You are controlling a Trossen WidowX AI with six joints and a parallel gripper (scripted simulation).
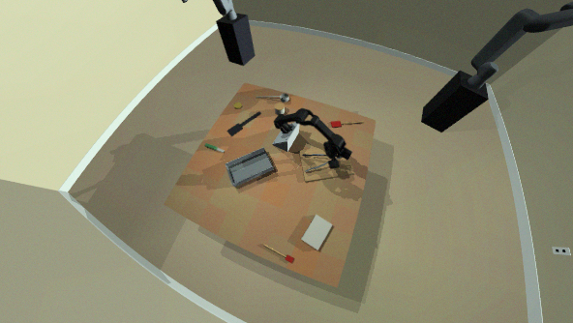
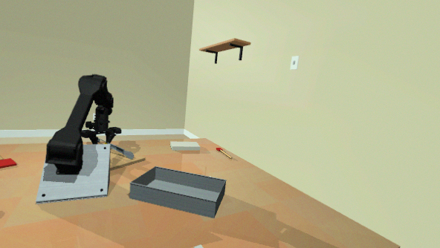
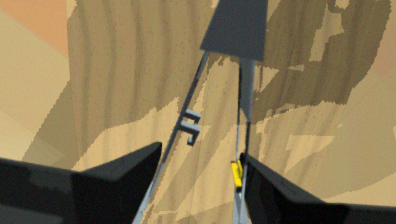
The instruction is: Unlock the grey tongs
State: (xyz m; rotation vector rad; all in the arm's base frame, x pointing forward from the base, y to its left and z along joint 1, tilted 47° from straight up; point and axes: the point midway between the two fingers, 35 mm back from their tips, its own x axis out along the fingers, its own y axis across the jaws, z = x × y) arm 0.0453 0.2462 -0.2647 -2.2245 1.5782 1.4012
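Note:
The grey tongs (image 1: 317,169) (image 2: 123,150) (image 3: 235,30) are spread: in the wrist view two thin arms run apart from the dark grey block at the top. The hooked catch (image 3: 191,125) on one arm stands apart from the yellow piece (image 3: 236,176) on the other. My gripper (image 1: 334,157) (image 2: 102,142) (image 3: 200,153) is open, with its fingers outside the two arms, close beside or touching them. The tongs lie over the wooden board (image 1: 310,177) (image 2: 130,162) (image 3: 100,50); whether they rest flat on it is unclear. The grey roasting tin (image 1: 256,175) (image 2: 167,204) holds nothing.
The silver base plate (image 2: 93,186) is between the board and the camera in the exterior view. A white block (image 1: 317,232) (image 2: 184,145) and a red-headed tool (image 1: 289,259) (image 2: 219,149) lie farther along the table. Another red-headed tool (image 1: 336,124), a black spatula (image 1: 235,129) and a green-handled tool (image 1: 212,146) lie around.

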